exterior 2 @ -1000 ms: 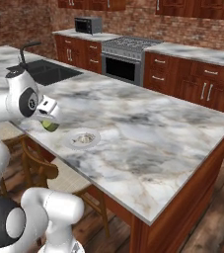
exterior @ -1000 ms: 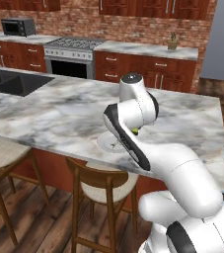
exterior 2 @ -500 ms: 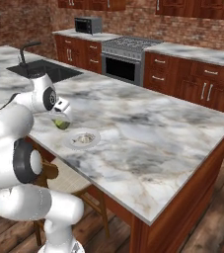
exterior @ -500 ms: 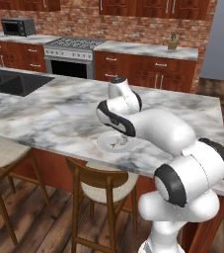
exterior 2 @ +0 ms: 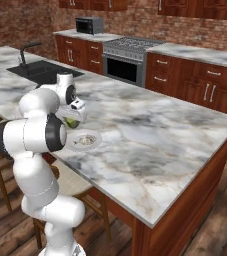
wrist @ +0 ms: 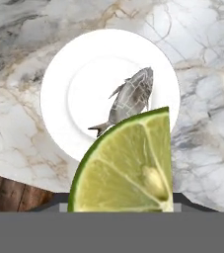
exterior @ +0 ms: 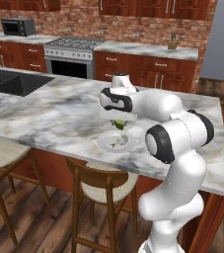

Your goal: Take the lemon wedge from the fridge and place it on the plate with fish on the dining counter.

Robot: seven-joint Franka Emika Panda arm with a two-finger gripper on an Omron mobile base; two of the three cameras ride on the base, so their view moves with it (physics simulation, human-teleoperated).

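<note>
Jaws are clamped on the lemon wedge, which sits between them with its cut face toward the hand camera and its rind arching over the top. From the base cameras the gripper hangs just above the plate, with the wedge showing as a small yellow-green speck beneath the hand. The plate lies near the stool-side edge of the dining counter, and the fish rests on it, a little off centre.

As for handling, the wedge looks very light and small, so weight should be no trouble. Its flesh is probably soft and wet, and would likely squash or slip if squeezed hard across the cut faces. The rind ought to be the firmer, drier part, so a hold across the thick middle, rind included, seems the safest. The fingertips themselves are hidden behind the wedge in the hand view, so I cannot say exactly where they press.

The fish leaves bare plate on its far side from the wedge, and I judge that the better place to set the wedge down, low and gently, since such a light piece may roll or tip.
</note>
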